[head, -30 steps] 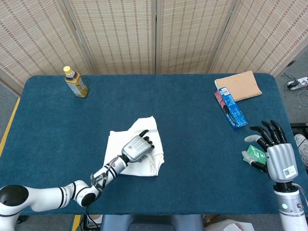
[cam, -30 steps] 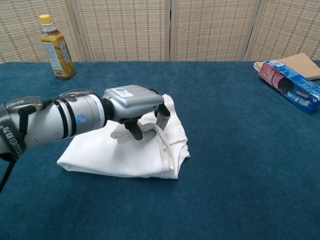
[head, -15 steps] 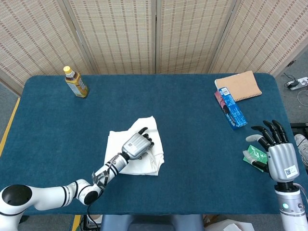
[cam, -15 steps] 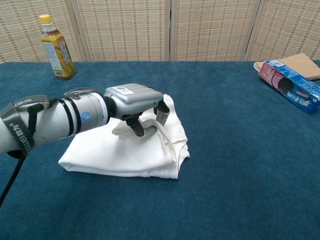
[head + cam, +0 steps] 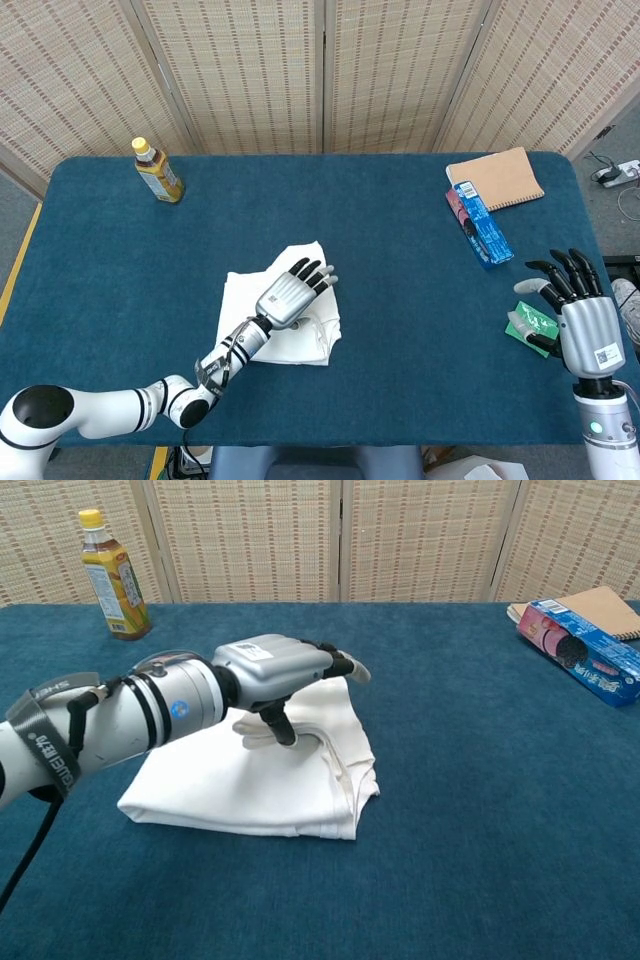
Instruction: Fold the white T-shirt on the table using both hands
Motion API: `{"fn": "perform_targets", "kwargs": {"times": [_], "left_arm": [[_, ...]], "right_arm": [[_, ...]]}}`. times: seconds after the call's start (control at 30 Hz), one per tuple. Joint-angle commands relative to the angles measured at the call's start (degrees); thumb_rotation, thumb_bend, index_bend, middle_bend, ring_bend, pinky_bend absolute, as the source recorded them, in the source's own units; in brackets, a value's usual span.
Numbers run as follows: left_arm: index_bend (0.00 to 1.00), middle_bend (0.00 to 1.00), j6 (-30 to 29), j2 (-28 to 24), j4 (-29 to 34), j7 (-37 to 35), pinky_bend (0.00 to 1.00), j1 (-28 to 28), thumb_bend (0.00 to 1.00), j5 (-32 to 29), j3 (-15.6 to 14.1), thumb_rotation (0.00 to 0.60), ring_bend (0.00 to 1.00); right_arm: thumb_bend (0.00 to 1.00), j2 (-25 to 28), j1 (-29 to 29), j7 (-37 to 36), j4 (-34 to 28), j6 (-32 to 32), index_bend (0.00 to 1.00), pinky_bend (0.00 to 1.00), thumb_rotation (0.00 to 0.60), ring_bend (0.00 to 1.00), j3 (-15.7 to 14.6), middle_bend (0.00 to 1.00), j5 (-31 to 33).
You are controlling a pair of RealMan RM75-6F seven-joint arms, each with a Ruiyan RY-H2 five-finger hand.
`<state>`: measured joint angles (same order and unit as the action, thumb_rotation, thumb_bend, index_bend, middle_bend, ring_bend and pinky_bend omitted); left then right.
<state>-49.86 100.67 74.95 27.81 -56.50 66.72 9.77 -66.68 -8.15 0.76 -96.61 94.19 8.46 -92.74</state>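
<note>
Fingers of the left hand (image 5: 275, 670) have straightened out since half a second ago, when they were curled down into the cloth; now they spread flat and lifted, gripping nothing, thumb pointing down at the fabric. White T-shirt (image 5: 250, 780) lies folded in a compact bundle under and beside that hand, about halfway back on the table, a bit left of the middle. Right hand (image 5: 578, 315) sits off the near right corner, upright, fingers spread, holding nothing, barely shifted. Just beside it on the right edge, a small green packet (image 5: 527, 325). Further back toward the far right corner, a blue box (image 5: 482, 224) lies next to a tan notebook (image 5: 496, 178), touching it. Far left corner: bottle (image 5: 157, 172) with yellow cap, standing upright, well apart from the shirt
</note>
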Motion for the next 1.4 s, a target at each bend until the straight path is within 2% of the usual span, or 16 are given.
{"fn": "perform_targets", "kwargs": {"times": [0.03, 0.4, 0.73, 0.9, 1.03, 1.17, 1.4], "left_arm": [[0.03, 0.04, -1.59, 0.94, -1.38, 1.44, 0.04, -0.09, 0.27, 0.53, 0.31, 0.600, 0.00], [0.02, 0.02, -4.50, -0.04, 0.66, 3.62, 0.02, 1.31, 0.22, 0.93, -0.09, 0.600, 0.00], [0.01, 0.02, -9.26, 4.79, -7.36, 0.77, 0.02, 0.36, 0.14, 10.62, -1.87, 0.600, 0.00], [0.01, 0.02, -9.94, 5.56, -9.08, -1.50, 0.01, 0.80, 0.10, 11.99, -1.84, 0.600, 0.00], [0.01, 0.02, -9.56, 5.04, -8.31, -2.30, 0.01, 1.37, 0.08, 11.61, -1.49, 0.600, 0.00], [0.01, 0.02, -7.43, 3.24, -5.27, -6.16, 0.01, 2.17, 0.05, 9.46, -0.48, 0.600, 0.00], [0.01, 0.02, -8.21, 2.19, -5.91, -4.23, 0.01, 2.80, 0.04, 7.71, 1.31, 0.600, 0.00]], "right_arm": [[0.20, 0.11, 0.09, 0.07, -0.12, 0.17, 0.47, 0.08, 0.600, 0.12, 0.04, 0.29, -0.07], [0.20, -0.05, 0.11, -0.03, -0.07, 0.22, 0.47, 0.08, 0.600, 0.12, 0.16, 0.29, -0.15], [0.20, 0.04, 0.39, 0.17, -0.41, 0.55, 0.47, 0.08, 0.600, 0.12, 0.19, 0.29, -0.20], [0.20, -0.07, 0.41, -0.11, -0.13, 0.50, 0.47, 0.08, 0.600, 0.12, 0.23, 0.29, -0.06], [0.20, -0.24, 0.37, -0.28, 0.00, 0.46, 0.47, 0.08, 0.600, 0.12, 0.25, 0.29, -0.11], [0.20, -0.37, 0.35, -0.47, 0.16, 0.49, 0.47, 0.08, 0.600, 0.13, 0.32, 0.29, -0.07], [0.20, -0.43, 0.40, -0.58, 0.19, 0.62, 0.47, 0.08, 0.600, 0.13, 0.33, 0.29, -0.21]]}}
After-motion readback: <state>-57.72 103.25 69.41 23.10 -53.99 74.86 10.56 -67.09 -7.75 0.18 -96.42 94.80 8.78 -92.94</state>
